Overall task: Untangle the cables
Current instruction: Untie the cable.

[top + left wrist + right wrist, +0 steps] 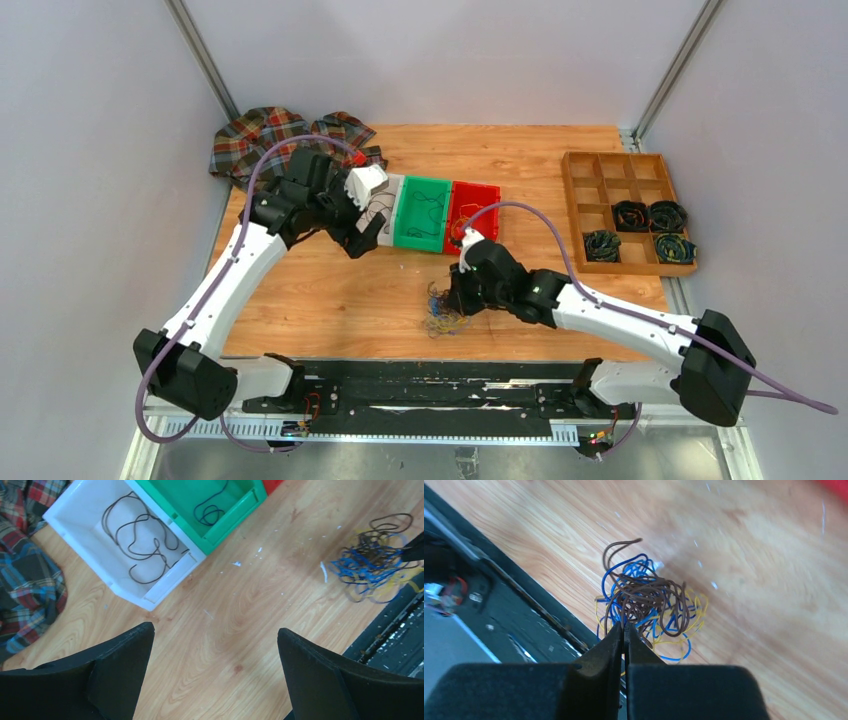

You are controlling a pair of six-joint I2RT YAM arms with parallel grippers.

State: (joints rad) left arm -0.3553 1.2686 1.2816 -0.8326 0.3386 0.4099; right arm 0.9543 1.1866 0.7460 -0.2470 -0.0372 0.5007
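The cables (649,605) hang in one clump from the right fingers above the wooden surface (330,290), near its front edge and just beside the black rail (430,385) at the arm bases. Brown strands are heaped on top, with blue and yellow loops beneath and splaying out at the sides. The right fingers (604,650) are pressed together at the near side of the clump. A brown strand looks pinched between the tips, though I can't make out how many they caught.

The left fingers (120,650) are spread wide and carry nothing. They hang above bare wood between the clump and the white bin (75,510), which has a few dark wires in it. The green bin (235,517) next to it holds one dark wire, and the red bin (478,190) sits beyond that. A plaid cloth (260,135) is bunched at the far left, well away from the work.

My worry is the lift. If that strand is hooked through the others (it looks well knotted in), the whole clump stays hanging from it and nothing separates. With the left fingers well apart from the pile, nothing pins it down. A thin wire could also slip out of the tips, or loops could drag over the edge and snag on the rail.
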